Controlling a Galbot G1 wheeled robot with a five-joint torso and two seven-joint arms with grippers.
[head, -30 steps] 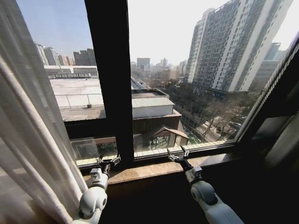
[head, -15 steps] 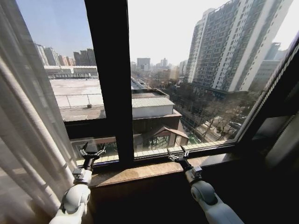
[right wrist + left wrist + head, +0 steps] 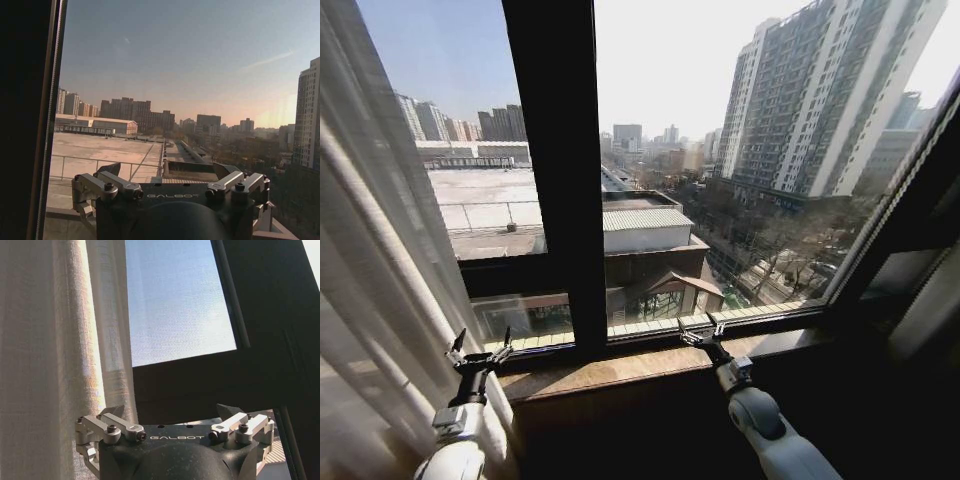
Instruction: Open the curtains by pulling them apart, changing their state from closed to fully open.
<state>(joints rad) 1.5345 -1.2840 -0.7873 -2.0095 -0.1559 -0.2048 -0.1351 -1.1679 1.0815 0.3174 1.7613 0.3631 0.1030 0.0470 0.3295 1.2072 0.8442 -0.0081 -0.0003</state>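
Sheer white pleated curtains [image 3: 380, 300], black window frame [image 3: 560, 170], silver-black left gripper [image 3: 478, 350].

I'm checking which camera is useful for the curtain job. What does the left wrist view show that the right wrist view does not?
Only the left wrist view shows the curtains, their pleated sheer fabric hanging right beside the open left claw, with a dark window frame crossing below a pane of sky. Only the right wrist view shows the city outside: a flat rooftop with a railing, distant buildings and a tall tower at the edge, seen past the open right claw. Both share an open, empty claw in the foreground, dark window framing and clear sky.
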